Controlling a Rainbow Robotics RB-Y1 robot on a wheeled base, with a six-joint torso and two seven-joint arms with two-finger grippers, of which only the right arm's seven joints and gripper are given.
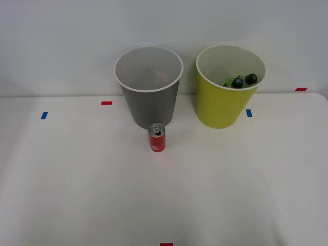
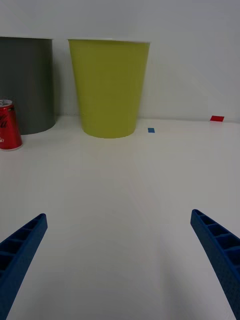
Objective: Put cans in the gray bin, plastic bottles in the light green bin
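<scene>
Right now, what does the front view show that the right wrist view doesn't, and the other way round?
Front view alone: the bins' insides, with green bottles lying in the light green bin. Right wrist view alone: the right tool, its blue fingers spread open above the table. Both: the red can standing before the gray bin, and both bins upright.

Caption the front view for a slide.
A red can stands upright on the white table before the gray bin; green bottles already lie in the yellow-green bin.
</scene>
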